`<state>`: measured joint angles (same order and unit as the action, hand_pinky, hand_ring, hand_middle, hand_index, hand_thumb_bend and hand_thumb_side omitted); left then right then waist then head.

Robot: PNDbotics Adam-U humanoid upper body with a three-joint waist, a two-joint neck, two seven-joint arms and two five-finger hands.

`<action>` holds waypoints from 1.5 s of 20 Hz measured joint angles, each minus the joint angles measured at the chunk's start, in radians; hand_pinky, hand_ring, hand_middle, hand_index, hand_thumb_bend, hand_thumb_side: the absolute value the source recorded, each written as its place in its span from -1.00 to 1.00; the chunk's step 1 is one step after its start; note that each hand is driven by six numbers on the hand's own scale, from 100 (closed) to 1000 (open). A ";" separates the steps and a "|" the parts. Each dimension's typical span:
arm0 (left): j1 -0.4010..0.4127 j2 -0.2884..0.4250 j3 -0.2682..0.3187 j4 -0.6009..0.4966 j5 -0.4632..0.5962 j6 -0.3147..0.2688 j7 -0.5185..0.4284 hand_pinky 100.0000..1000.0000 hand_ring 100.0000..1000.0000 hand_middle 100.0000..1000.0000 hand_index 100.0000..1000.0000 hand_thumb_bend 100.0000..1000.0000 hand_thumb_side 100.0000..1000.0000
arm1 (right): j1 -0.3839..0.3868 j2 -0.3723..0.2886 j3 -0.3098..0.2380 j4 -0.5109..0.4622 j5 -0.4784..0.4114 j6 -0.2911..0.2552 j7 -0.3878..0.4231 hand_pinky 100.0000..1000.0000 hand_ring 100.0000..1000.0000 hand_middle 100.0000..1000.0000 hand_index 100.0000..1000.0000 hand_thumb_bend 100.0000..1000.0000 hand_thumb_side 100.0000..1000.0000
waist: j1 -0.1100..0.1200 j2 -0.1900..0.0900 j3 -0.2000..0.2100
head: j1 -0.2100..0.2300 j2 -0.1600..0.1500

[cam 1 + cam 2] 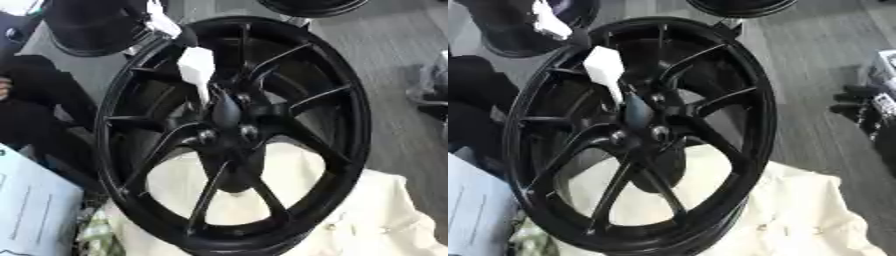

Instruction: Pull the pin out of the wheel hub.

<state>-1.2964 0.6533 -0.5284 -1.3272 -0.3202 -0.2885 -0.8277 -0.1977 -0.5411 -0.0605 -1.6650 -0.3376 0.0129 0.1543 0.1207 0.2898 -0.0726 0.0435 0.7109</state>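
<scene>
The white pin (607,70) juts from the black wheel hub (229,116) (the right hand shows at the right edge of the right eye view).

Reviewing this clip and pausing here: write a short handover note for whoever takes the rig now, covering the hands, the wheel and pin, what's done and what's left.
Hands: the right robot hand shows at the right edge of the right eye view.
Wheel hub: black, spoked, tilted, resting on a cream cloth.
Pin: white, its narrow end still sits in the hub centre, wide end sticking up toward the upper left.
Done: nothing visible yet.
Left: bring a hand in, grasp the white pin, pull it out.
</scene>
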 measured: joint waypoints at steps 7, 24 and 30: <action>0.000 -0.004 -0.011 0.039 0.034 -0.025 0.025 0.79 0.68 0.52 0.66 -0.09 0.77 | -0.001 0.000 0.001 0.000 0.000 0.001 0.001 0.92 0.52 0.48 0.65 -1.00 0.65 | 0.000 0.000 0.000 | 0.000 0.001; 0.032 0.002 -0.050 0.056 0.034 -0.056 0.055 0.78 0.64 0.48 0.62 -0.04 0.61 | -0.001 0.000 0.006 0.002 0.006 0.004 0.004 0.92 0.52 0.48 0.65 -1.00 0.66 | 0.001 0.000 0.002 | 0.001 0.006; 0.049 0.020 -0.065 0.038 0.027 -0.061 0.061 0.78 0.64 0.48 0.62 -0.05 0.63 | -0.001 0.000 0.006 0.002 0.006 0.004 0.004 0.92 0.52 0.48 0.65 -1.00 0.66 | 0.003 0.000 0.002 | 0.001 0.006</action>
<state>-1.2475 0.6737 -0.5933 -1.2893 -0.2927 -0.3497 -0.7666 -0.1986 -0.5411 -0.0545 -1.6630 -0.3313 0.0169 0.1585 0.1233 0.2902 -0.0705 0.0442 0.7164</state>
